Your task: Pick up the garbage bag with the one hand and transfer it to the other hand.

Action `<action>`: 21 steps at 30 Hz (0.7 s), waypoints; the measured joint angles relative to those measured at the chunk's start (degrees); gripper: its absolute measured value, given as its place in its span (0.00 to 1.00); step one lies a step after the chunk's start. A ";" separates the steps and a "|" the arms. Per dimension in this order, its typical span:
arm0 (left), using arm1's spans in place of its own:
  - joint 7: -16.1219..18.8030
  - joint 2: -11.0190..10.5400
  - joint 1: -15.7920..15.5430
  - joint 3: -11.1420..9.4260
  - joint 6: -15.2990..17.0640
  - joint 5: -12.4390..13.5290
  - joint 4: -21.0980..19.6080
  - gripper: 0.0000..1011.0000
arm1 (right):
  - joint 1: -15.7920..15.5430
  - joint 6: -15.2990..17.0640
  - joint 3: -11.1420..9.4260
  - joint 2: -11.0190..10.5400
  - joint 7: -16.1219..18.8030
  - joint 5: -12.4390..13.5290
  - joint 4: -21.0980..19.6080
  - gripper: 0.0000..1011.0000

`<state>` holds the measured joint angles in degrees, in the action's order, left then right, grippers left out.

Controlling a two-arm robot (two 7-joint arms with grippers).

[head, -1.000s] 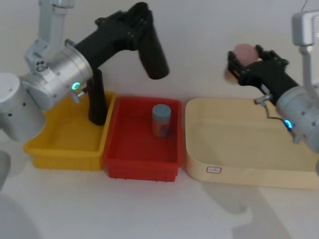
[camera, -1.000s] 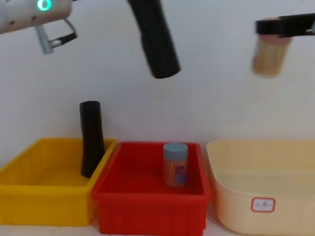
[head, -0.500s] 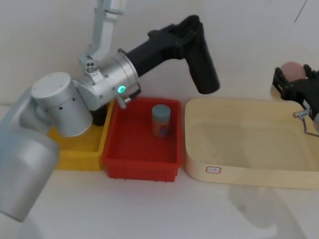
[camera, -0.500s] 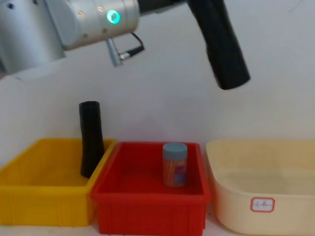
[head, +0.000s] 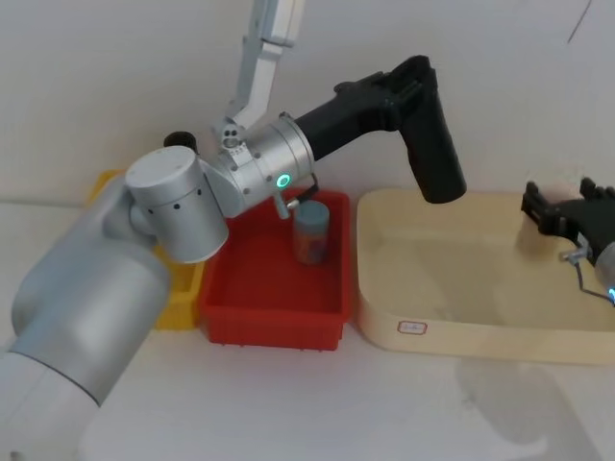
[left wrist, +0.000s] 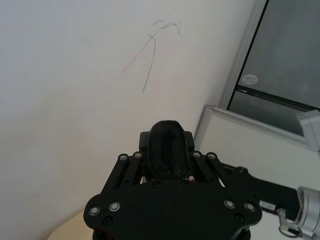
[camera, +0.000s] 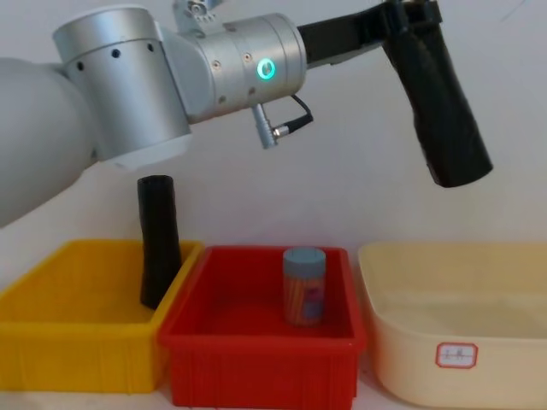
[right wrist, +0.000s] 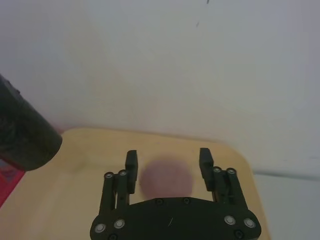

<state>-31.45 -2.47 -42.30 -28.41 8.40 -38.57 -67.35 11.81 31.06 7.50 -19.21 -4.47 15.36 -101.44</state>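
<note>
Over the cream tub (head: pixel 461 338), seemingly, left gripper (head: pixel 415 79) jaws clamp the tilted garbage bag (head: pixel 438 158); right gripper (right wrist: pixel 167 156) hovers opposite.

The left arm (head: pixel 173 206) is made of fat, round, brushed-silver segments with smooth domed caps, dotted with small dark screw holes. A green ring (camera: pixel 266 68) glows on its wrist segment, next to a silver plug with a short black cable loop (camera: pixel 295 120). A slimmer, pale, flat-sided link (head: pixel 264 43) joins it. The left gripper (left wrist: pixel 167 142) is matte black, its angular palm plate studded with silver screws (left wrist: pixel 115 206). The right gripper (right wrist: pixel 168 159) matches it, with two slender black fingers (right wrist: pixel 131 162). Its silver arm (head: pixel 601 259) carries a blue light (head: pixel 611 294) and a thin wire loop (head: pixel 579 274).
</note>
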 joint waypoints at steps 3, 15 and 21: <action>-0.21 0.59 -0.64 -0.38 -0.27 -0.13 1.55 0.35 | 0.19 0.15 0.16 0.22 0.16 0.00 0.97 0.78; -0.75 2.20 -2.72 -1.60 -1.47 -0.50 6.37 0.35 | 0.45 0.46 0.39 0.57 0.70 -0.08 2.64 0.99; -0.92 2.75 -3.37 -2.13 -2.01 -0.53 8.16 0.35 | -0.48 0.07 0.57 -0.19 2.44 0.01 0.90 0.99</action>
<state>-32.37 0.28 -45.67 -30.54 6.38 -39.10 -59.19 11.33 31.13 8.08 -19.40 -2.04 15.37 -100.54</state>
